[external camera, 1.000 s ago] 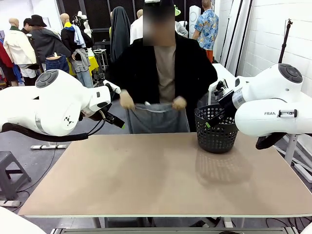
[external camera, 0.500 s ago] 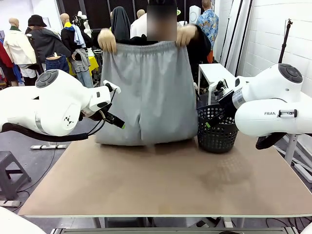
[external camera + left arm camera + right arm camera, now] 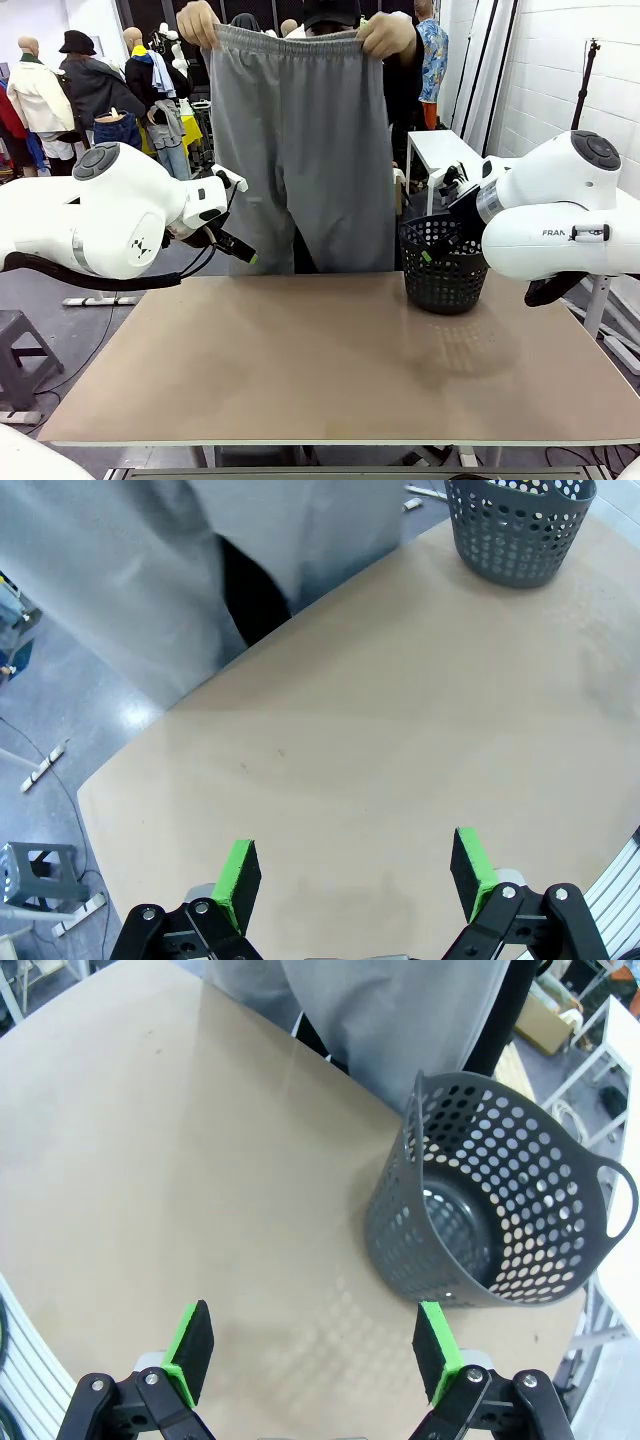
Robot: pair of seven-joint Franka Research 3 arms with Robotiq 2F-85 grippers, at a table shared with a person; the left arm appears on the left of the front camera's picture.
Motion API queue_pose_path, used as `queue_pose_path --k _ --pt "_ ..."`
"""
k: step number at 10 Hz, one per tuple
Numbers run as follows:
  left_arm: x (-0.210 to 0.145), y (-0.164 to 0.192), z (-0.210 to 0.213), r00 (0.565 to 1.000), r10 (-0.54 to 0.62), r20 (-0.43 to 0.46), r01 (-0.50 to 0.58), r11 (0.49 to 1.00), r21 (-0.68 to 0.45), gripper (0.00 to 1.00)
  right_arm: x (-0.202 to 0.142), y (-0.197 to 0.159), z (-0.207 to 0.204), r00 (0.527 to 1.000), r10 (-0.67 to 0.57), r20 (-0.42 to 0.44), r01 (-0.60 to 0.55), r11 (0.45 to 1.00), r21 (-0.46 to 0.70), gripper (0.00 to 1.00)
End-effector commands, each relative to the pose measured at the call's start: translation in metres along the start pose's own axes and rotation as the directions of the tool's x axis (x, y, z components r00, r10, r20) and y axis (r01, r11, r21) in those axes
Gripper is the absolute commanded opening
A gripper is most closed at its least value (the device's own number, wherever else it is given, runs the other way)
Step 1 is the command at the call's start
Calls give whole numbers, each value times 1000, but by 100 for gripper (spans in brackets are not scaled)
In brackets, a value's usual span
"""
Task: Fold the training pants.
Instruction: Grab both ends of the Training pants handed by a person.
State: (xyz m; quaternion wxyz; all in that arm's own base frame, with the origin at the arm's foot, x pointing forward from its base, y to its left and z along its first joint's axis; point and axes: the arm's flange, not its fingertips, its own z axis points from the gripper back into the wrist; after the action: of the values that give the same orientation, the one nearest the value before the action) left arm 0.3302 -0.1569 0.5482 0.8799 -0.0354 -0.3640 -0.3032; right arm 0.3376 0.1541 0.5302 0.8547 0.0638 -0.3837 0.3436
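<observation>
At the far side of the table, a person's two hands (image 3: 200, 22) hold the light grey training pants (image 3: 300, 150) up by the elastic waistband. The legs hang straight down, with the hems at the table's far edge. The pants also show in the left wrist view (image 3: 150, 570) and the right wrist view (image 3: 400, 1010). My left gripper (image 3: 238, 250) hovers open at the table's far left, to the left of the pants and short of them. Its green pads (image 3: 237, 875) stand wide apart over bare tabletop. My right gripper (image 3: 440, 245) is open beside the basket with nothing between its pads (image 3: 190, 1345).
A black perforated basket (image 3: 443, 265) stands at the table's far right (image 3: 500, 1210) and looks empty; it is also in the left wrist view (image 3: 520, 530). The brown tabletop (image 3: 330, 360) stretches bare towards me. A grey stool (image 3: 40, 875) stands on the floor off the left edge.
The person has raised the pants from low behind the table's edge to full height, so the legs now hang free. Both arms have stayed still with their grippers open.
</observation>
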Motion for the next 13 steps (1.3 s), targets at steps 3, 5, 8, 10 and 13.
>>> queue_pose_path --k 3,5,8,10,13 --pt "0 0 -1 1000 1 -1 -1 1000 0 100 0 -1 0 1000 -1 0 1 1000 -2 100" --pt "0 0 -1 1000 1 -1 -1 1000 0 100 0 -1 0 1000 -1 0 1 1000 -2 100" --pt "0 0 -1 1000 1 -1 -1 1000 0 100 0 -1 0 1000 -1 0 1 1000 -2 100" --pt "0 0 -1 1000 1 -1 -1 1000 0 100 0 -1 0 1000 -1 0 1 1000 -2 100" --pt "0 0 -1 1000 1 -1 -1 1000 0 100 0 -1 0 1000 -1 0 1 1000 -2 100"
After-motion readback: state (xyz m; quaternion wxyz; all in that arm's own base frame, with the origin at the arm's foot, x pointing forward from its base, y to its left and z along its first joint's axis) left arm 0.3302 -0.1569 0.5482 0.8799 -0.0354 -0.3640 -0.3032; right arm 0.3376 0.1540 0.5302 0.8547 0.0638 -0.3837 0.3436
